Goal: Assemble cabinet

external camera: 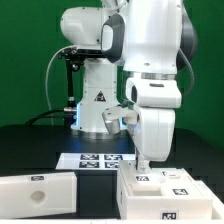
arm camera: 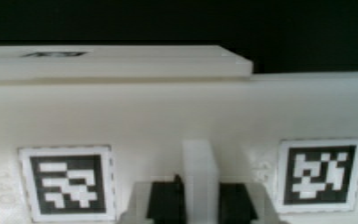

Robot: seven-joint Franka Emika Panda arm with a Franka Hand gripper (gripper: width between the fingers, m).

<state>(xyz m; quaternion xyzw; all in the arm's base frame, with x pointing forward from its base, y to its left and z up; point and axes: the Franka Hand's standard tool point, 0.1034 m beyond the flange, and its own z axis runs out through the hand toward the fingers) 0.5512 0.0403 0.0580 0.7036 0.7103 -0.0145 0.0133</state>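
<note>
The white cabinet box [external camera: 168, 192] lies at the front of the exterior view's right, with tags on top. My gripper [external camera: 143, 166] reaches down onto the far-left part of its top. In the wrist view the box [arm camera: 176, 110] fills the picture, with two tags low down. My gripper [arm camera: 197, 192] has its dark fingers [arm camera: 158, 203] pressed on either side of a thin upright white ridge on top of the box, so it is shut on that ridge. A white slab panel [external camera: 38, 190] with a round dimple lies apart, at the front of the exterior view's left.
The marker board [external camera: 100, 159] lies flat behind the cabinet parts, in front of the robot's base [external camera: 97, 105]. In the wrist view a further white slab [arm camera: 114, 60] with a small tag shows beyond the box; I cannot tell whether it is a separate piece.
</note>
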